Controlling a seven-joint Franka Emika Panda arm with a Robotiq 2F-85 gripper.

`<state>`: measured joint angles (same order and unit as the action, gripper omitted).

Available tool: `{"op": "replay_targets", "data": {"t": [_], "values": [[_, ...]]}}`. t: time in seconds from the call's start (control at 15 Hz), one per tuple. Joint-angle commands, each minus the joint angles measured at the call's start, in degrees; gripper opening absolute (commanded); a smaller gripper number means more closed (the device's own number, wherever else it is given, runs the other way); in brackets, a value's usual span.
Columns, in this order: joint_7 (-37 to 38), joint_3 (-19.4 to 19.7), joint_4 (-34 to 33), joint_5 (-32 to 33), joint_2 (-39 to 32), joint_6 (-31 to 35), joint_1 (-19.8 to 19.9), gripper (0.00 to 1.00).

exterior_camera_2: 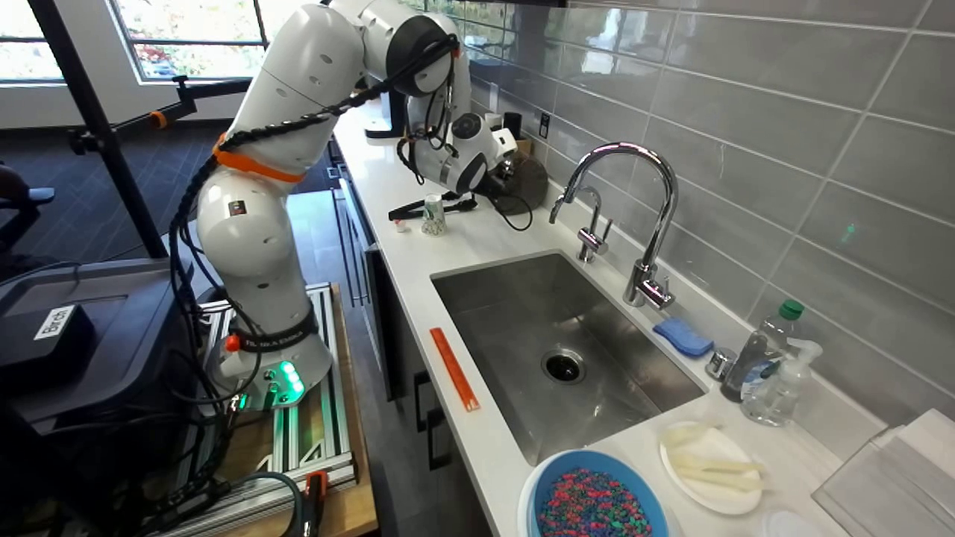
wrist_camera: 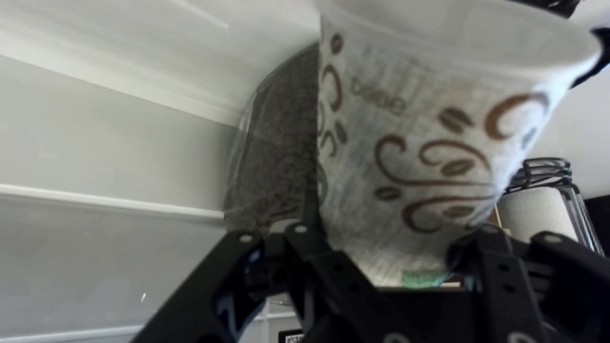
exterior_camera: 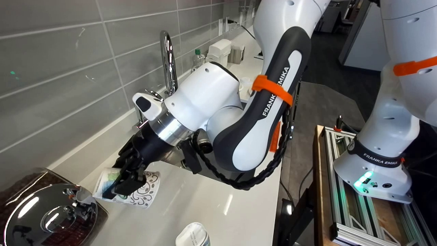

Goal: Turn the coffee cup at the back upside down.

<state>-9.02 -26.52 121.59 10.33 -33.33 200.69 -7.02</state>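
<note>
Wrist view shows us the gripper pinching the coffee cup near a jar; what is written on the cup is too blurred to read. We make out FRANKA EMIKA on the arm and base, and Birch on a black box. In an exterior view the gripper hides the tilted cup's middle.

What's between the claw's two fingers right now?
The coffee cup: the wrist view shows its narrower end between the fingers of the claw, while its wider end stands clear of them.
</note>
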Motion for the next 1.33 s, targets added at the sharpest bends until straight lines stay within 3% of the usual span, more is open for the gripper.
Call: {"op": "replay_targets", "data": {"t": [0.0,0.6,0.8,0.87,1.27], "values": [[3.5,2.9,2.2,0.5,2.4,3.1,-2.4,0.33],[4.5,6.0,-0.1,0.3,0.5,1.6,-6.5,0.4],[4.6,6.8,-0.8,-0.1,0.2,1.3,-7.5,0.46],[4.8,6.9,-1.1,-0.2,0.0,1.3,-7.7,0.56],[5.8,6.9,-2.0,-0.1,-1.5,3.2,-7.2,0.5]]}}
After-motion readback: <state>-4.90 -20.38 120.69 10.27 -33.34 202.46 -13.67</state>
